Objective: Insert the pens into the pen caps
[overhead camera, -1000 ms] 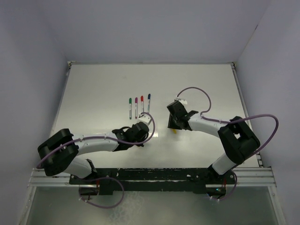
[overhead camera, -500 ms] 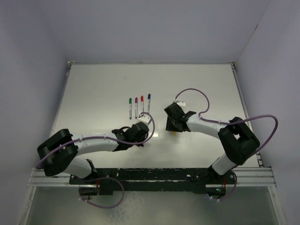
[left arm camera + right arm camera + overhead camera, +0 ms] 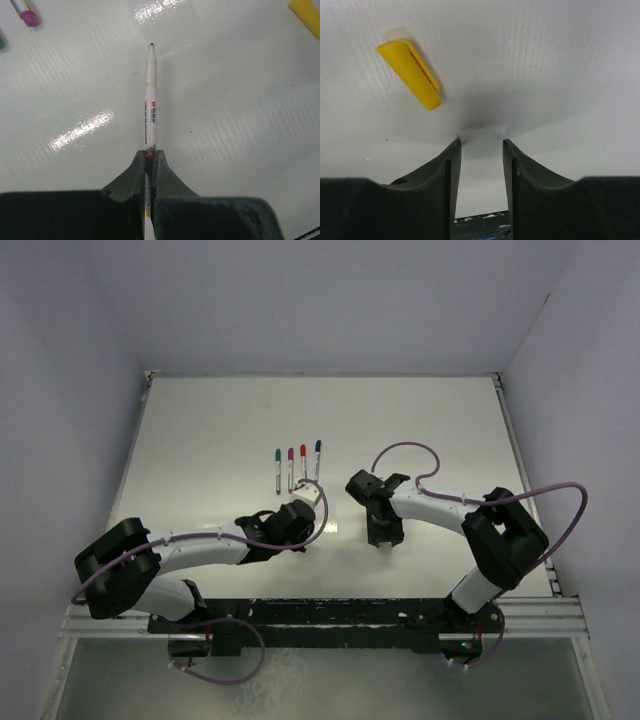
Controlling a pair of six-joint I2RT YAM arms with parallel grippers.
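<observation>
My left gripper (image 3: 297,519) (image 3: 149,152) is shut on a white stick pen (image 3: 151,100), which points forward just above the table with its bare dark tip away from me. My right gripper (image 3: 383,535) (image 3: 480,145) is open and empty, with its fingertips (image 3: 454,150) down at the table surface. The yellow cap (image 3: 410,74) lies flat ahead and to the left of the right fingers, apart from them. Its corner shows in the left wrist view (image 3: 306,14). In the top view the right arm hides it.
Several capped pens lie in a row at mid-table: green (image 3: 278,466), magenta (image 3: 290,467), red (image 3: 303,462) and blue (image 3: 317,457). The magenta pen's rear end shows in the left wrist view (image 3: 28,18). Purple cables loop over both arms.
My right gripper has turned and moved toward the near edge, and now covers the yellow cap in the top view. My left gripper has shifted only slightly with the pen.
</observation>
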